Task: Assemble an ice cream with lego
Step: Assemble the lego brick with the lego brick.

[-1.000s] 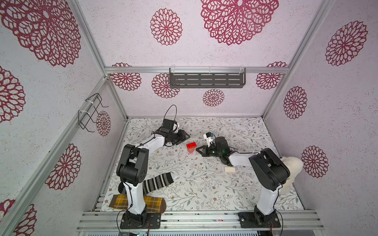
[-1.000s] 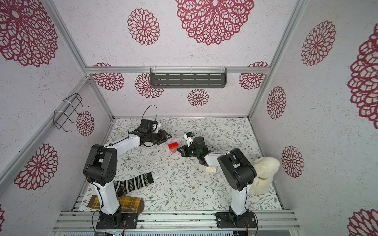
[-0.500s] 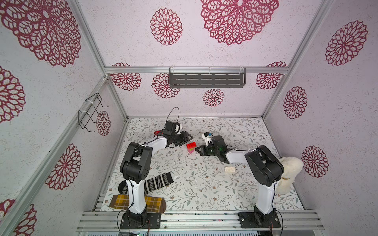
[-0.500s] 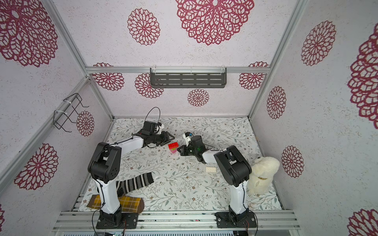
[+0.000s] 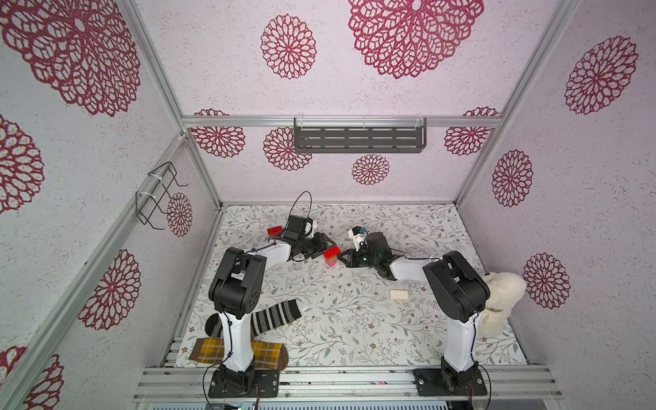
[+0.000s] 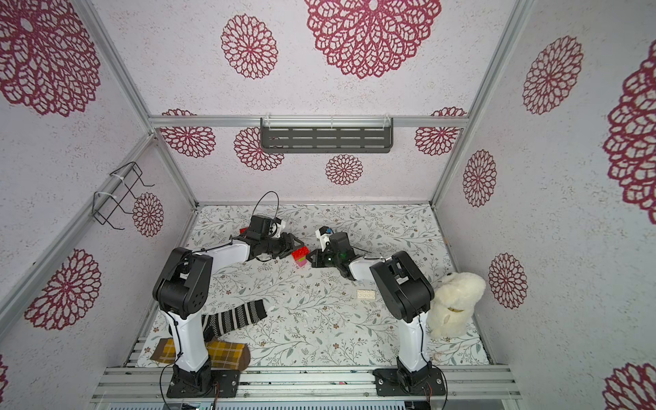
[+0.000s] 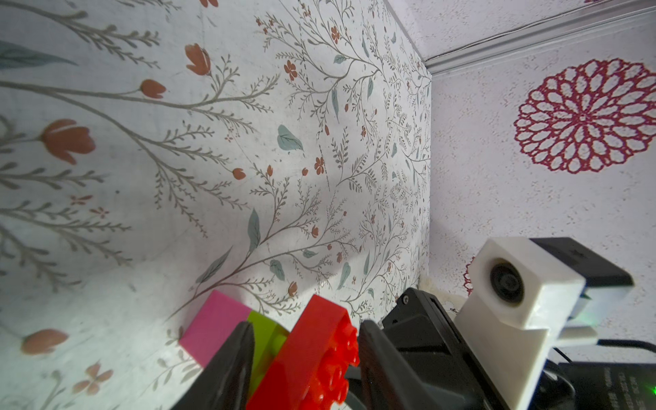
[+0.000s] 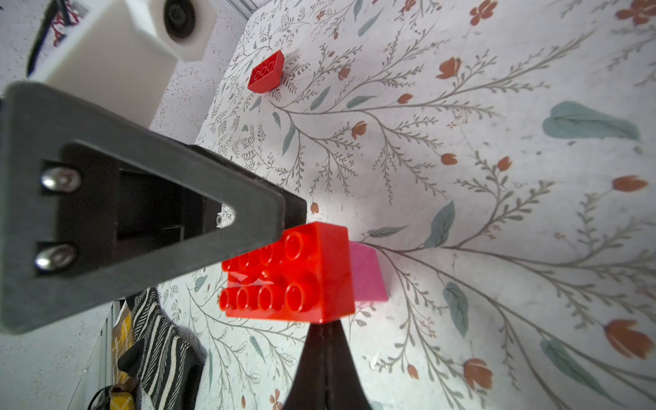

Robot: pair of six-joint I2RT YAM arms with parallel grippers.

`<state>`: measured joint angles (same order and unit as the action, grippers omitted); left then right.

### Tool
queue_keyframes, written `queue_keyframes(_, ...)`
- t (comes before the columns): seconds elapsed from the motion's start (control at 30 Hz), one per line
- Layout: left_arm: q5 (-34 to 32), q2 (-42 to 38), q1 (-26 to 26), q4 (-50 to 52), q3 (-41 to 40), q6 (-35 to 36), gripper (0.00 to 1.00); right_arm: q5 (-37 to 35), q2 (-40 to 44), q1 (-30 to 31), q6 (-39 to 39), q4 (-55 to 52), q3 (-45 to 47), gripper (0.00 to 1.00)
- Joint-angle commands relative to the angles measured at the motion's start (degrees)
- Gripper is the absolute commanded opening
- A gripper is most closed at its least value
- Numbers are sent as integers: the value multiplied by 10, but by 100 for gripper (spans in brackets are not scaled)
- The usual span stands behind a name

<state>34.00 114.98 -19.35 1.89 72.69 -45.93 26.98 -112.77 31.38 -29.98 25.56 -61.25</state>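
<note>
The ice cream is a short stack: a red brick [image 5: 330, 252] on a lime-green one [image 7: 264, 330] on a pink base [image 8: 367, 277]. It stands mid-table toward the back. My left gripper [image 5: 329, 248] is open and straddles the stack's top, one finger [image 7: 234, 358] beside the green brick and one by the red studs. My right gripper [image 8: 324, 332] is shut, its tip against the red brick's edge from the opposite side. A loose red lego brick [image 5: 275, 231] lies behind the left wrist. A white brick [image 5: 399, 294] lies near the right arm.
A striped sock [image 5: 275, 316] and a yellow plaid sock [image 5: 209, 355] lie by the left arm's base. A cream plush toy [image 5: 500, 305] sits against the right wall. A grey shelf [image 5: 358, 138] hangs on the back wall and a wire rack [image 5: 156, 198] on the left wall.
My left gripper has slid right until its open fingers reach round the stack, uncovering the loose red brick behind it. The right gripper has stayed shut against the stack.
</note>
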Motion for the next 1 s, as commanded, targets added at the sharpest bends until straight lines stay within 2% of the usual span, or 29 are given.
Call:
queue_keyframes(0.0, 4, -19, -3, -18, -9, 0, 52, -2, -1, -1, 12, -1, -15, 0)
queue_keyframes(0.57, -8, -19, 10, -8, -14, 1, 52, 2, -11, 2, 15, -13, -24, 0)
queue_keyframes(0.97, -36, -51, 20, 36, 0, 16, 61, 2, -7, 3, 15, -12, -18, 0)
